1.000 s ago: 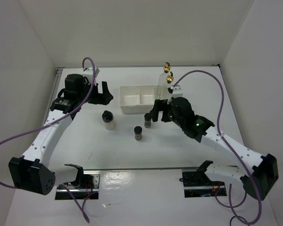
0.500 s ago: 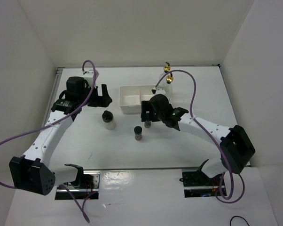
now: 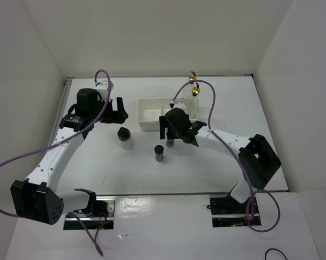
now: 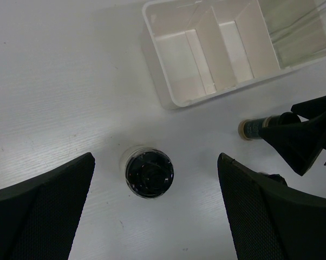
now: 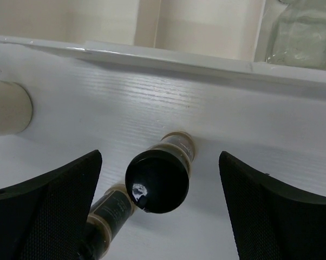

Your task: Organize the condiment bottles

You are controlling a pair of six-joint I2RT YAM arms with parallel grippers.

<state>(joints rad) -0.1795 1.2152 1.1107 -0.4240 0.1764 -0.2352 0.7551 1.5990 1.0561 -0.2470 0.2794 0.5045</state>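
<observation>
Nearest, centre of top view: small dark jar, upright, cap up, long axis vertical. Just up-right of it, 2nd dark jar, also upright, sits betw. the fingers of right gripper; jaws apart, gap each side, no contact. Left of centre: whitish jar, upright, black cap up, under left gripper; jaws wide apart, nothing held. Further up: white tray, w/ tall glass bottle upright in its right-hand compartment, gold top up. 2nd gold-topped bottle upright just behind; in tray or not, can't tell.
</observation>
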